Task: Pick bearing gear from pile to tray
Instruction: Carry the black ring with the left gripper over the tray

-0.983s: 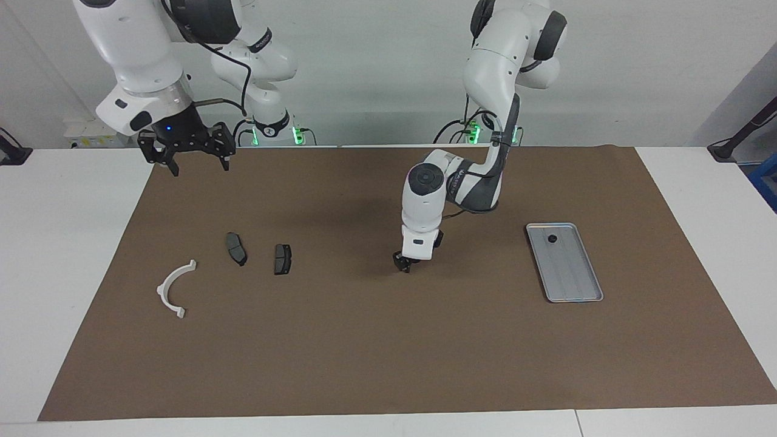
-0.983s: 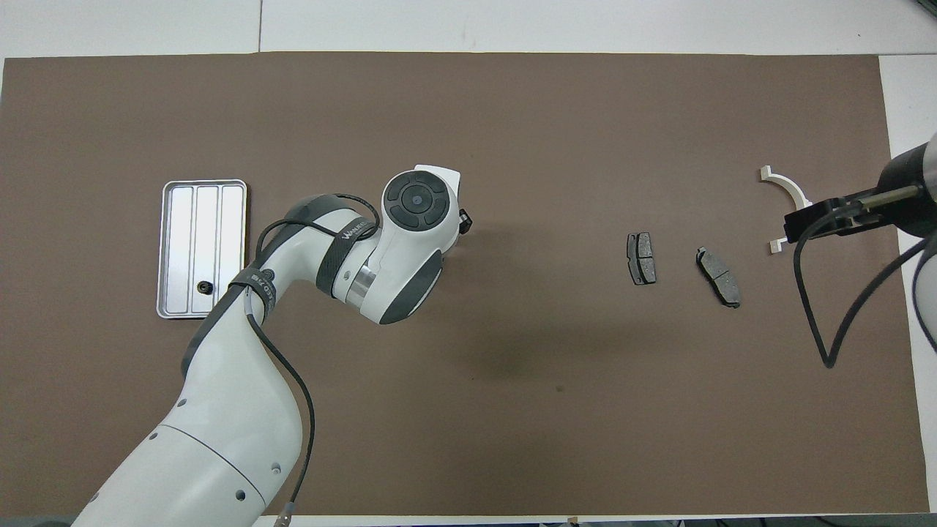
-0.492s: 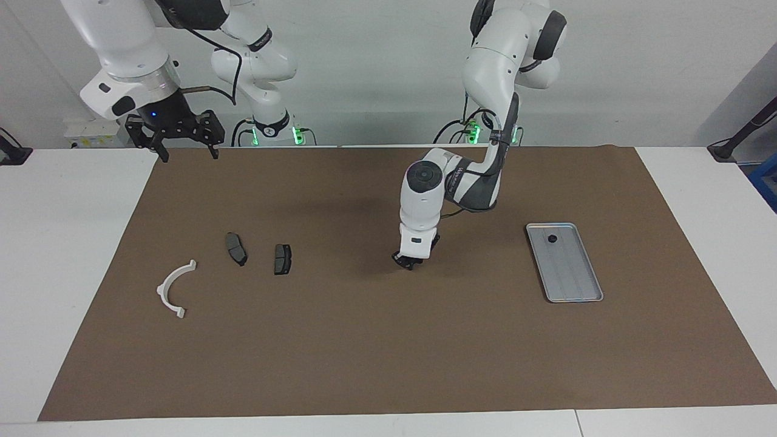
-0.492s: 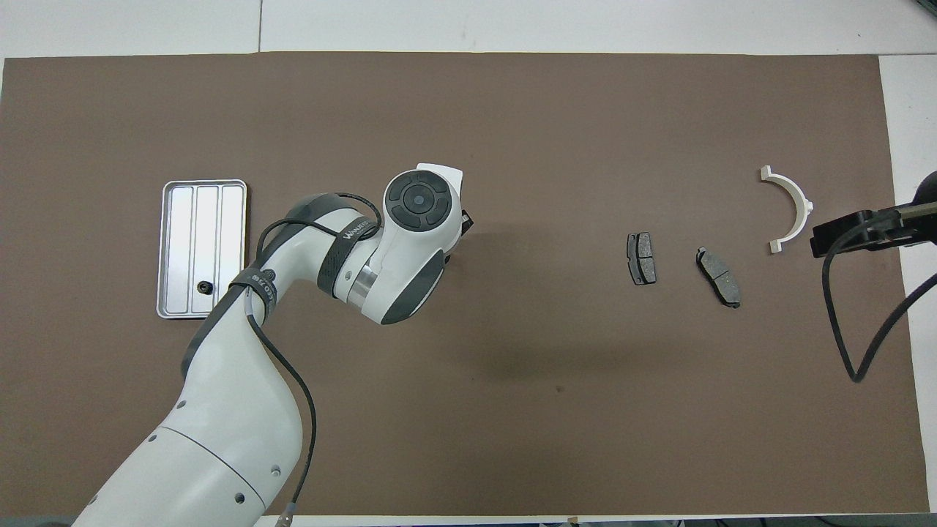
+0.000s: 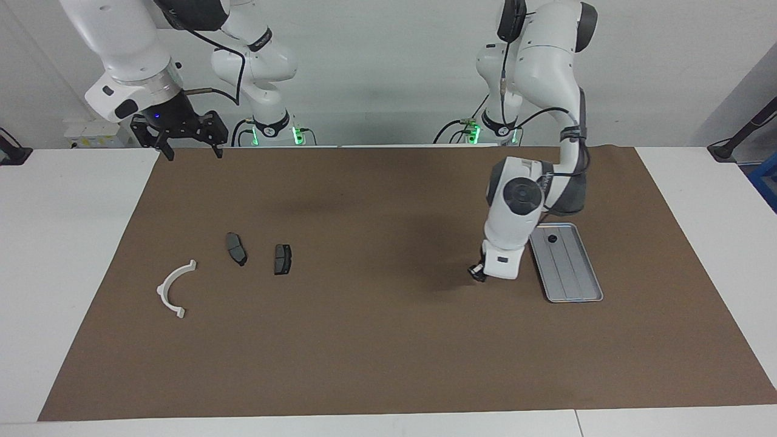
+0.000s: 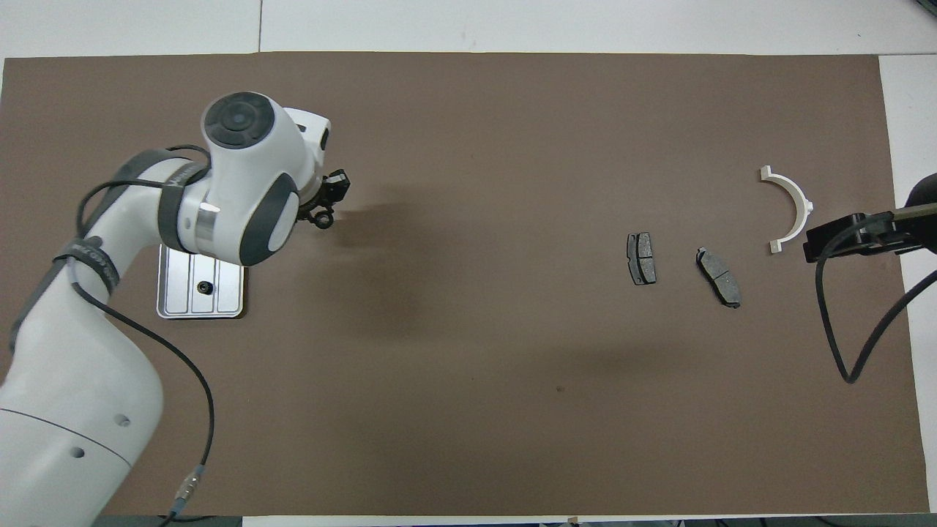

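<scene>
My left gripper (image 5: 478, 273) hangs low over the brown mat, just beside the silver tray (image 5: 569, 282) on its side toward the right arm's end. It is shut on a small black round piece, the bearing gear (image 6: 322, 218). Another small black round piece (image 5: 552, 238) lies in the tray's end nearer the robots. What is left of the pile is a white semicircular bracket (image 5: 161, 290) and two dark brake pads (image 5: 236, 248) (image 5: 282, 258). My right gripper (image 5: 188, 149) waits open, raised over the mat's end by its own base.
In the overhead view the left arm covers part of the tray (image 6: 219, 296). The brown mat (image 5: 376, 340) covers most of the white table. The right arm's black cable (image 6: 842, 351) loops over the mat's edge near the bracket (image 6: 804, 201).
The left gripper shut on the small black piece at the mat's middle, lifted it and carried it to beside the tray. The right gripper drew back toward its base.
</scene>
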